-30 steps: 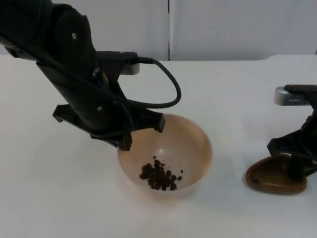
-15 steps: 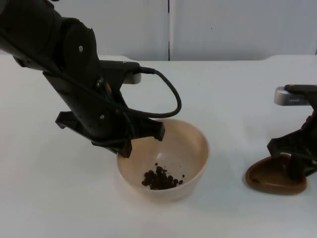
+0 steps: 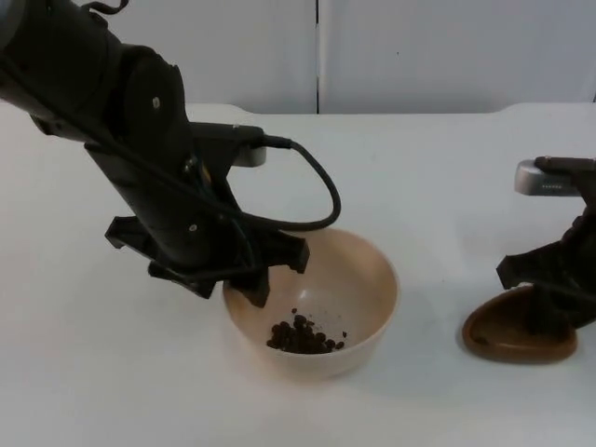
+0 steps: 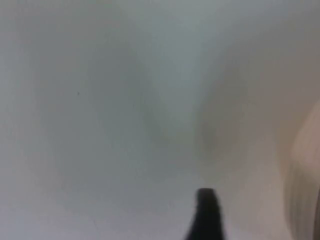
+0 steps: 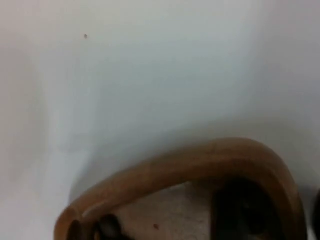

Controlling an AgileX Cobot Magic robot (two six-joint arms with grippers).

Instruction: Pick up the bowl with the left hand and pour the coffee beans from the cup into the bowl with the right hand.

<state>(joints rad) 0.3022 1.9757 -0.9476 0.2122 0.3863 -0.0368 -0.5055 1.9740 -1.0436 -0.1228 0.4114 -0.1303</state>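
Your left end effector (image 3: 251,279) is sitting at the near-left rim of the bowl (image 3: 358,279), one finger reaching down inside the wall, the other outside it. It is letting go of the bowl at that rim. The bowl is tan, and its base is resting on the table (image 3: 419,177). In the left wrist view a single black fingertip (image 4: 206,212) is showing against the white table, with the pale bowl wall (image 4: 305,170) just beside it.

Coffee beans (image 3: 303,337) are lying in a dark heap at the bottom of the bowl, just below and to the right of your left end effector's inner finger. A few strays are sitting around the heap's edge.

Moving right: the right end effector (image 3: 549,312) is well apart from the bowl, down at the brown cup (image 3: 507,337). The cup is sitting upright on the table, its mouth facing up. The fingers are straddling the cup's far-right rim, opening around it. In the right wrist view the cup's curved brown rim (image 5: 190,165) is arching across, with the dark finger (image 5: 240,210) sitting inside it. Something small and dark is lying inside the cup near the rim; you cannot tell what it is.
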